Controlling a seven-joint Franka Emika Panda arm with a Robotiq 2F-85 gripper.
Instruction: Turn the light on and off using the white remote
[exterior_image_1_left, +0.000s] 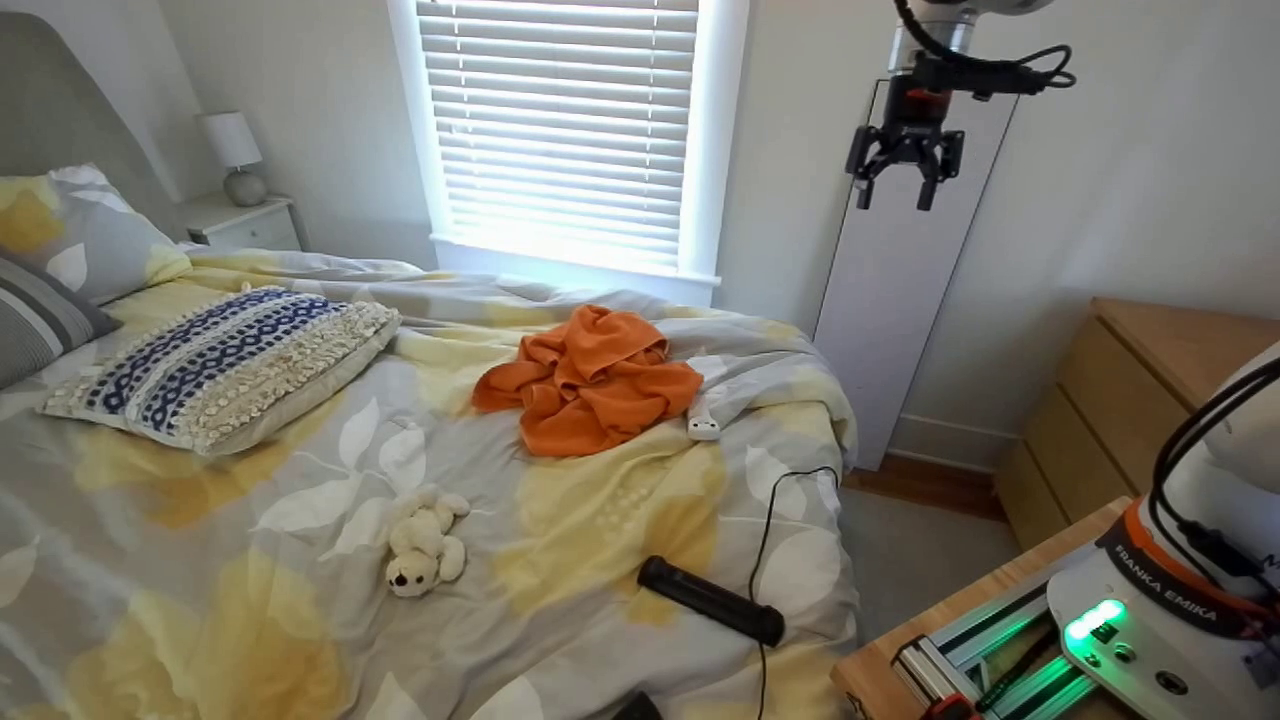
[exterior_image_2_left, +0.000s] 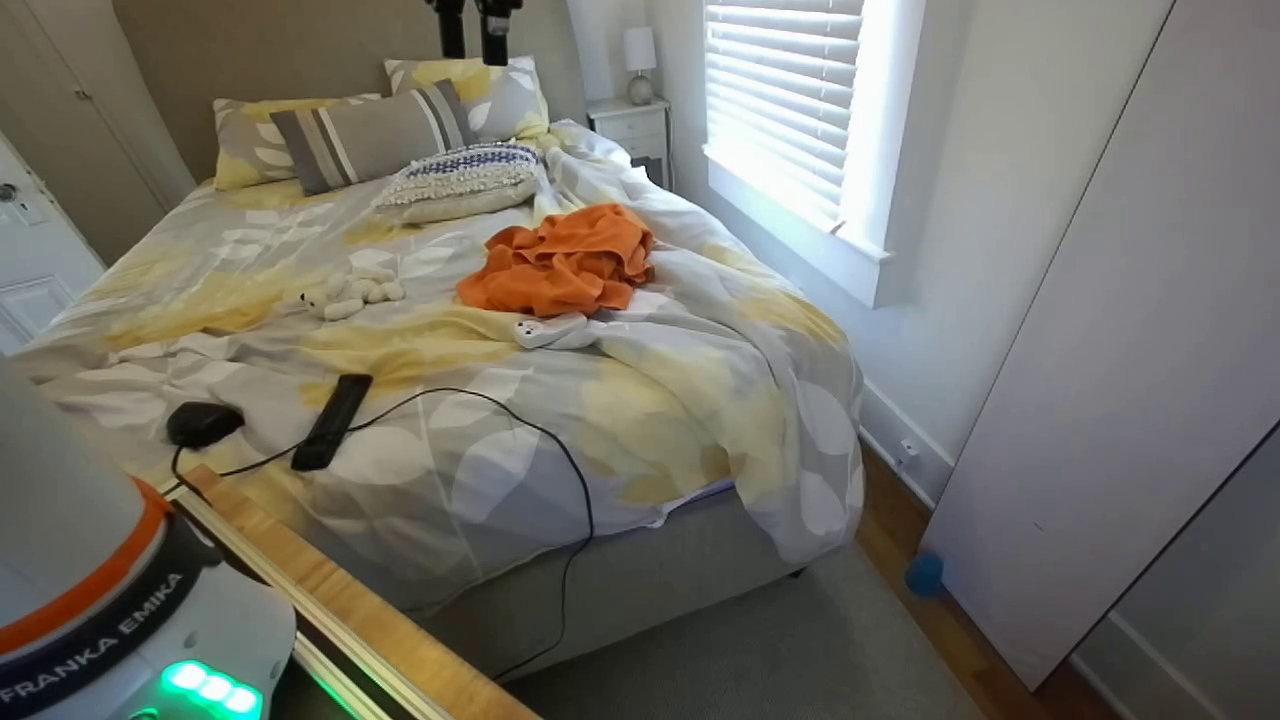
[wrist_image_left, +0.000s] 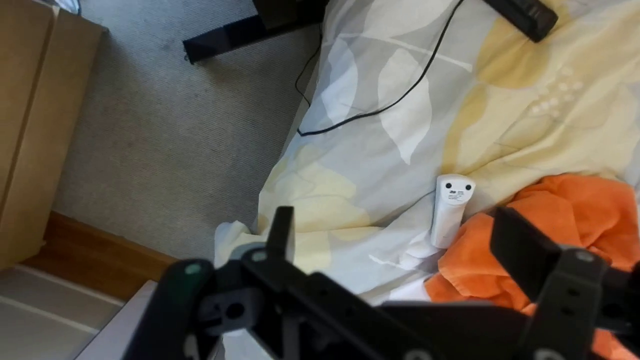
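The claw (exterior_image_1_left: 895, 202) hangs wide and empty, upper right in an exterior view; the white remote (wrist_image_left: 450, 214) lies right of centre in the wrist view, touching the orange cloth (wrist_image_left: 582, 212). Best straddle its narrow body squarely, catching no cloth

- I see the bed (exterior_image_2_left: 650, 590) w/ floral bedspread (exterior_image_1_left: 570, 620), yellow & gray, wrinkled.
- Orange cloth (exterior_image_1_left: 590, 385), crumpled in a heap on top.
- White plush toy (exterior_image_1_left: 425, 535), lying apart from the cloth.
- Black bar (exterior_image_1_left: 710, 600); a thin cable (wrist_image_left: 370, 114) meets it, over or under I can't tell.
- 2nd black obj. (exterior_image_2_left: 205, 424) near the bar, kind unclear to me.
- Cushion (exterior_image_1_left: 230, 365) w/ blue pattern, striped pillow (exterior_image_2_left: 375, 138) just behind.
- Window blinds (exterior_image_1_left: 560, 130), lowered; white nightstand (exterior_image_2_left: 628, 127) near.
- Wooden dresser (exterior_image_1_left: 1090, 440), tall white panel (exterior_image_1_left: 900, 290) by wall (exterior_image_1_left: 1130, 180); small blue obj. (exterior_image_2_left: 924, 575) at panel's foot.
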